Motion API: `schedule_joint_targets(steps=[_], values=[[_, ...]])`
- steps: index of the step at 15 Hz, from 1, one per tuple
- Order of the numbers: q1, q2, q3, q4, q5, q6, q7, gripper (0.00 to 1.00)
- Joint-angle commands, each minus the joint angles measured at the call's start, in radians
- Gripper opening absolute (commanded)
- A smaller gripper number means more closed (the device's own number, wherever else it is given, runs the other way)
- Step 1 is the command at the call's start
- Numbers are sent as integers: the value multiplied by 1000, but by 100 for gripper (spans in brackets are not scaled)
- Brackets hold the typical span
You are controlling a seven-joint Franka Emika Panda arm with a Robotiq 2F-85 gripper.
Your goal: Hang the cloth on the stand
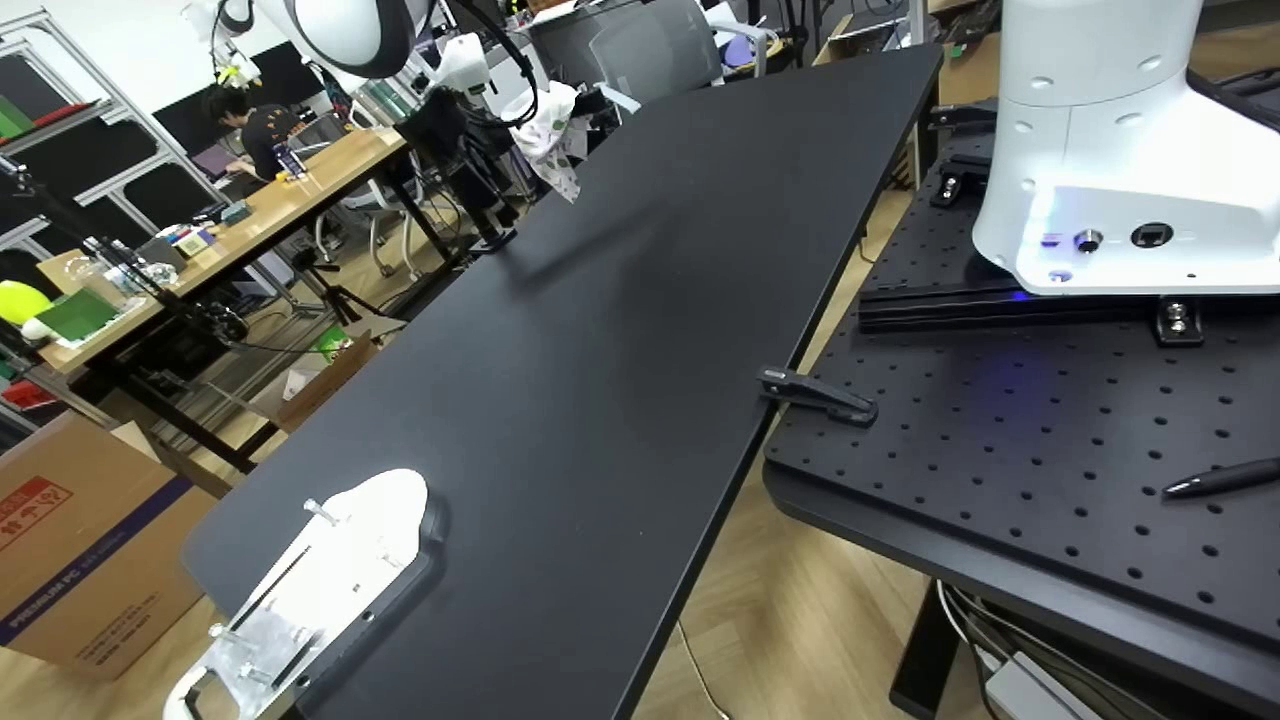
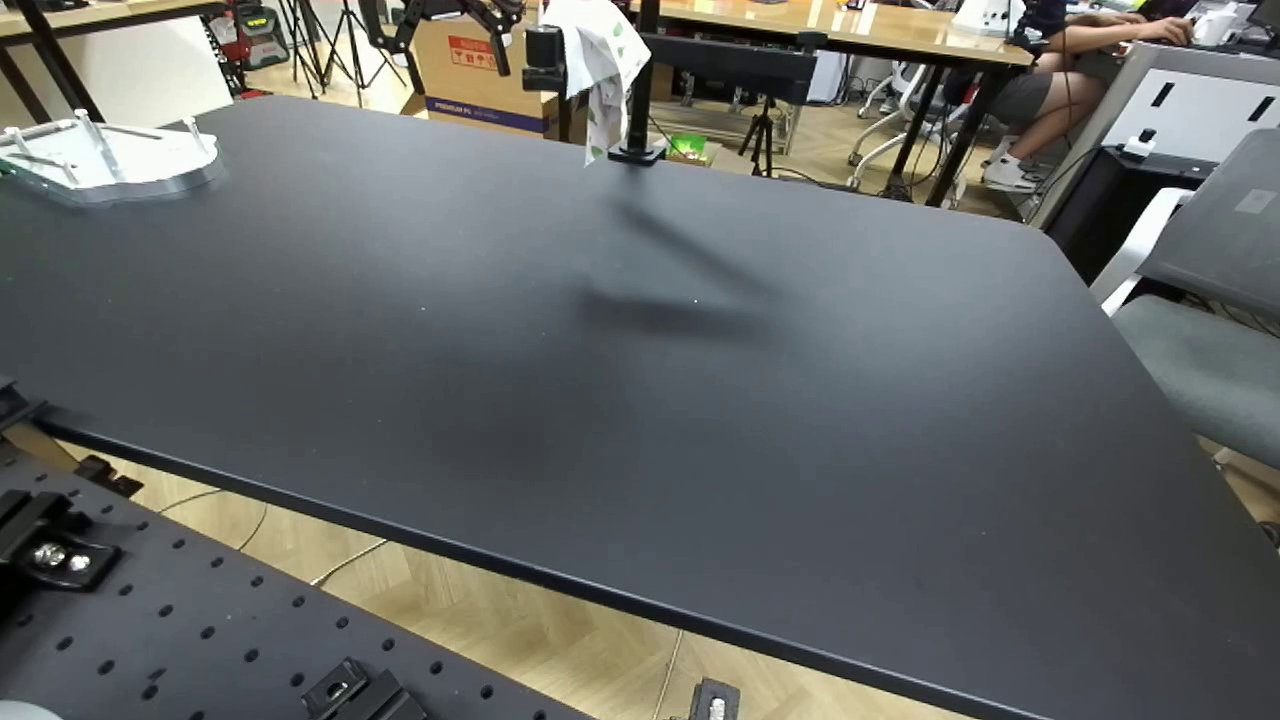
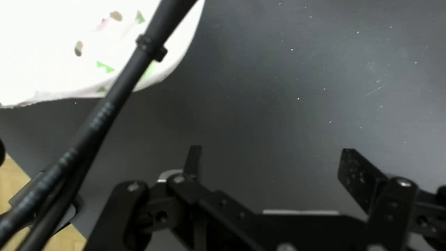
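The cloth, white with small green and brown prints, is draped over the horizontal bar of the black stand, its lower end hanging down near the post. In an exterior view the cloth shows beside the stand, whose foot sits at the table's edge. My gripper is off to one side of the cloth, apart from it, jaws wide. From the wrist, the gripper stands open above the dark tabletop with nothing between its fingers, while part of the cloth fills the upper left.
A white metal plate with upright pegs lies at one end of the dark table. My white arm reaches in from the top. A black cable crosses the wrist view. A grey chair stands by the table.
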Motion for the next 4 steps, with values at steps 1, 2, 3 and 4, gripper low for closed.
schedule_joint_targets(steps=[1,2,3,4], values=[[-4,7,9,5,-4,-6,4,100],[-3,10,9,7,-4,-7,4,100],[-4,12,9,10,-4,-9,4,100],[-4,13,9,12,-4,-11,4,100]])
